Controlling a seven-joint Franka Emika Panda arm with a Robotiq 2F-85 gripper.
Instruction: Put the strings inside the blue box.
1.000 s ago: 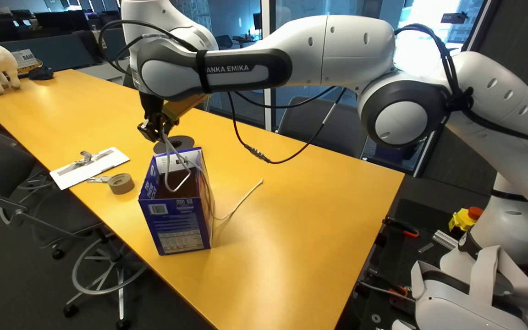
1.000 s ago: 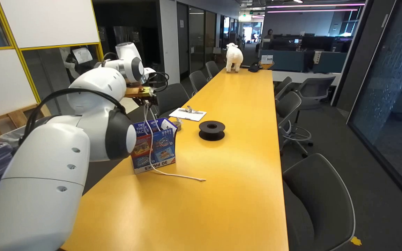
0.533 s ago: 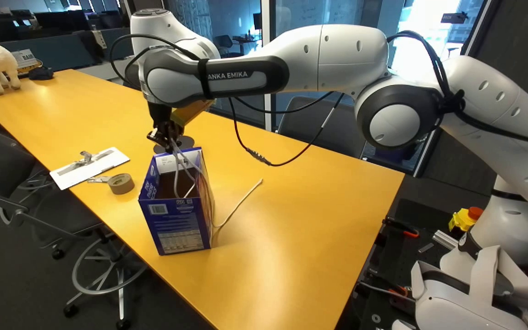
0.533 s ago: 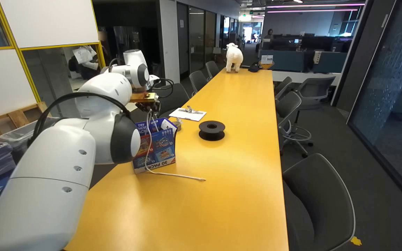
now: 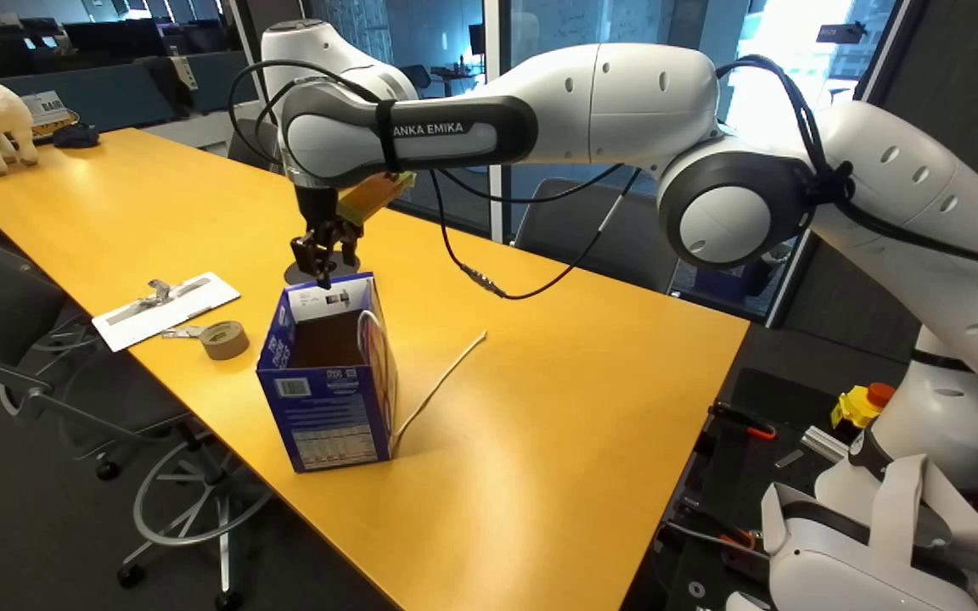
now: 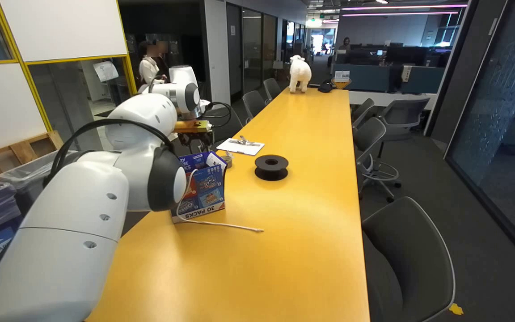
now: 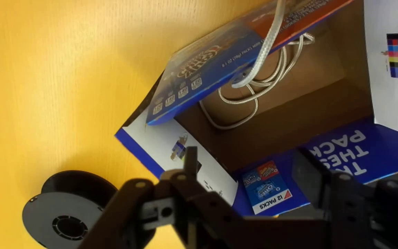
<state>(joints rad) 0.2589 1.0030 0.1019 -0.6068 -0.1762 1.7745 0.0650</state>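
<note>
Partly inside, strings [image 7: 266, 48]; box [image 6: 208, 190]: "30 PACKS"

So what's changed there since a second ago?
The tool has let go of the strings: they no longer hang from it. Loops now lie inside the blue box, with one stretch draped over its edge. The tool moved right and slightly down in both exterior views. The box, black spool, tape roll and clipboard stayed put, as did the strings' far end on the table.

strings [image 7: 266, 45] cut off in wrist view, gripper [image 7: 247, 162] blurred
</note>
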